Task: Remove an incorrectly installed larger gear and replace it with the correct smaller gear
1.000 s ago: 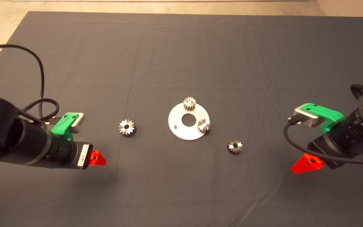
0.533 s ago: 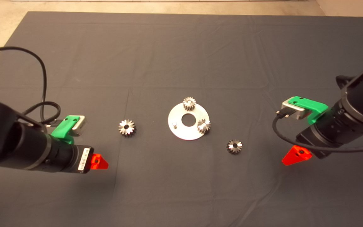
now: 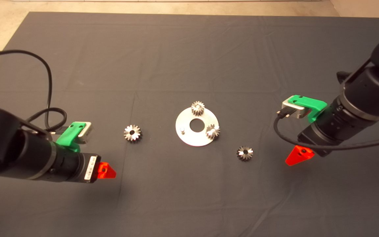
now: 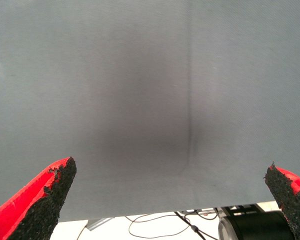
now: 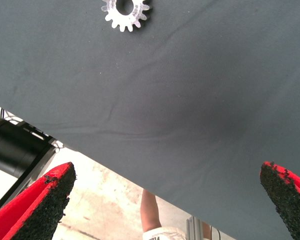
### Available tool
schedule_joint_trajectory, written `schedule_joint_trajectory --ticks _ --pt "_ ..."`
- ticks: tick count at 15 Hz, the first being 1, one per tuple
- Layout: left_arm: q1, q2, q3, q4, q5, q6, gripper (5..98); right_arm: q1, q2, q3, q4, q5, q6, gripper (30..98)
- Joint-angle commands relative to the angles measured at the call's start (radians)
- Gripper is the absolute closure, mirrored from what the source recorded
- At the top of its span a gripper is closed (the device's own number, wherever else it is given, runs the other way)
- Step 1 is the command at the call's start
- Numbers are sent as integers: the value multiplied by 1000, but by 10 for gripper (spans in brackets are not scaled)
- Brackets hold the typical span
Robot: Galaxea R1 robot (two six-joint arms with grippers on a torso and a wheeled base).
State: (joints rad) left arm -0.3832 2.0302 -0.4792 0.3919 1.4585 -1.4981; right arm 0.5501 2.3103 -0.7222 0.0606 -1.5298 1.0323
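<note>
Since a second ago my right gripper [image 3: 297,157] slid closer to the smaller gear [image 3: 244,153] on the dark mat [image 3: 189,49]; both grippers' fingers are spread wide, left gripper [image 3: 107,171] waiting.

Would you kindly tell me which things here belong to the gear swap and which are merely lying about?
For the job: larger gear, smaller gear, round plate, its bare peg, left hand, right hand.

Lying about: far seated gear, near seated gear, dark mat.
</note>
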Motion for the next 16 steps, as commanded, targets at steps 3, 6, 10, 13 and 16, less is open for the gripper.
schedule_joint_trajectory --ticks 3,6,10,13,16 --pt "-14 -3 12 -13 10 -5 61 -47 45 -86 -149 -128 -107 307" --pt "-14 -1 12 -13 14 -4 61 -84 99 -109 -216 -128 -180 307" --pt "-14 -3 10 -13 22 -4 61 -88 134 -110 -298 -128 -257 307" --pt "-14 -3 9 -16 60 -5 61 -97 174 -103 -329 -128 -264 307" --pt "-14 -3 2 -42 75 -5 61 -106 197 -100 -338 -128 -264 307"
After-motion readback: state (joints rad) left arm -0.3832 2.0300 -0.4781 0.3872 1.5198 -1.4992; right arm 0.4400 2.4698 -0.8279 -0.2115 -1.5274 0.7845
